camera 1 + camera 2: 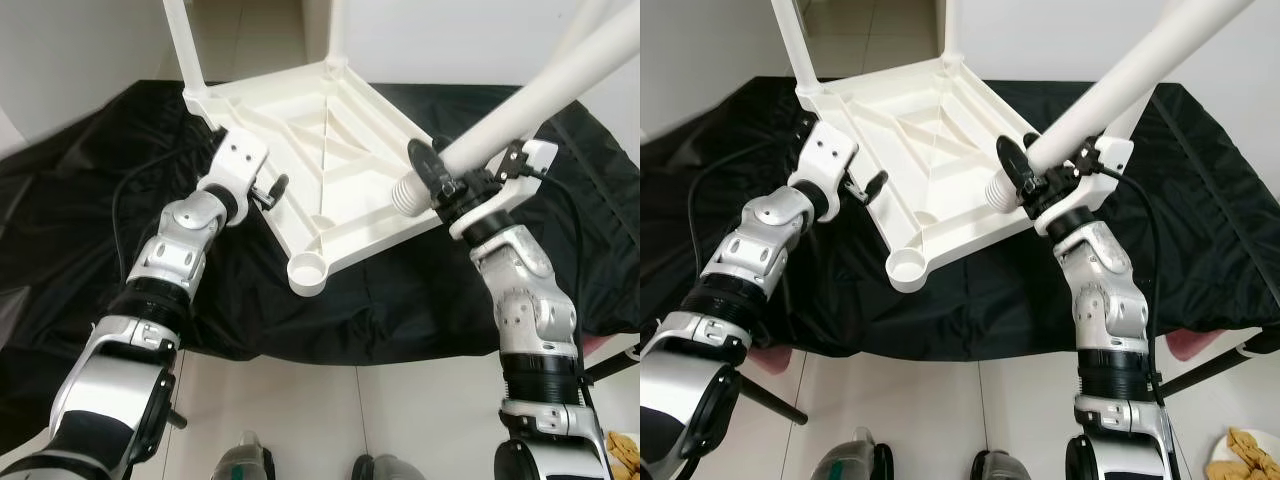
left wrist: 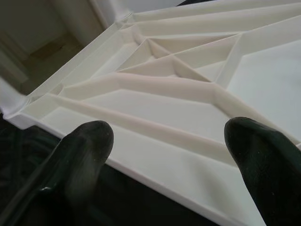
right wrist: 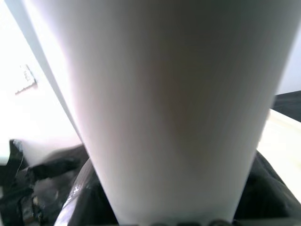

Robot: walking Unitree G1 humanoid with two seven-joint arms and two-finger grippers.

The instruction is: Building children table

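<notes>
Cloth, black and crumpled, covers the table, and on it lies the upturned tabletop, ribbed underside facing up, with two legs already standing at its far corners. An open round socket waits at the near corner. The loose leg is held by the right end effector, whose fingers are clamped around it near its threaded end; that end touches or hovers just at the tabletop's right edge. The leg's long axis slants up and away to the far right, so the thread points down-left, and the empty socket lies left and nearer of it. Neither arm is clearly the nearer one. The left end effector sits at the tabletop's left edge, fingers spread wide, gripping nothing.
</notes>
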